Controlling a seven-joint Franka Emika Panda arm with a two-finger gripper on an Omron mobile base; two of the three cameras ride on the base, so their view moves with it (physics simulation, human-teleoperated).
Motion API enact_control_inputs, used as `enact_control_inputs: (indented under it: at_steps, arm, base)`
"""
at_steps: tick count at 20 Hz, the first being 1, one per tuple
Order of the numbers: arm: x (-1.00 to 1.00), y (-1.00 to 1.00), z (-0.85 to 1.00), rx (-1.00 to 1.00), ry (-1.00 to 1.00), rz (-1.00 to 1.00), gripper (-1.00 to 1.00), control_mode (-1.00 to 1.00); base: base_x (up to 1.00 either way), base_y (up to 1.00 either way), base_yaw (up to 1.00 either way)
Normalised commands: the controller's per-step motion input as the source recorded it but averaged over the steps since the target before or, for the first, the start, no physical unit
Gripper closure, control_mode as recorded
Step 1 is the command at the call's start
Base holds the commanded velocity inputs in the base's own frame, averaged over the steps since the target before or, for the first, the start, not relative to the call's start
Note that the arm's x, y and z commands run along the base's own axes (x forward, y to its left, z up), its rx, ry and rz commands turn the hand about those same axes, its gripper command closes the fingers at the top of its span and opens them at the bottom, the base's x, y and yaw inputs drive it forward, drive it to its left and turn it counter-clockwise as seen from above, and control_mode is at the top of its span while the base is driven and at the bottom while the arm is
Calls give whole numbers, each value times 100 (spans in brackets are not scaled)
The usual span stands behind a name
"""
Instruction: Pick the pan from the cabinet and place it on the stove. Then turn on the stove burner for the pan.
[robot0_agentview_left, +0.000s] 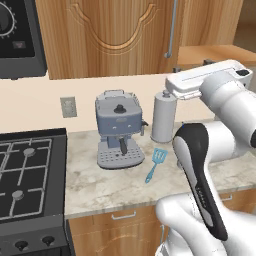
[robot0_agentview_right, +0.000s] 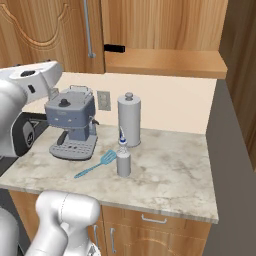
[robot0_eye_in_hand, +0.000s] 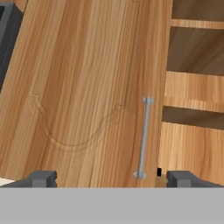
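Facing the warm brown wooden wall cabinet with our gripper spread wide and empty, we see the pan's thin black handle tip just left of our right fingertip, poking from the open compartment beside the vertical silver bar handle.

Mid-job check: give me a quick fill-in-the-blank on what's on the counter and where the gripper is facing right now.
1. The gripper faces the closed cabinet door with its jaws ____.
2. The spatula lying on the counter is ____ in colour.
3. The coffee machine stands between the stove and the ____ canister.

Missing words: open; blue; grey
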Motion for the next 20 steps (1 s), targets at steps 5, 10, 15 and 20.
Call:
enact_control_inputs:
  at_steps: [5, 10, 15, 20]
  arm:
    - [24, -12, 41, 8, 0, -2, -100, -100]
    - [22, -29, 34, 9, 2, -1, -100, -100]
    - [17, -21, 6, 4, 1, 0, -100, -100]
    - [31, -1, -17, 0, 0, 0, -100, -100]
  base:
    - [0, 0, 0]
    - [0, 0, 0]
    - [0, 0, 0]
    - [0, 0, 0]
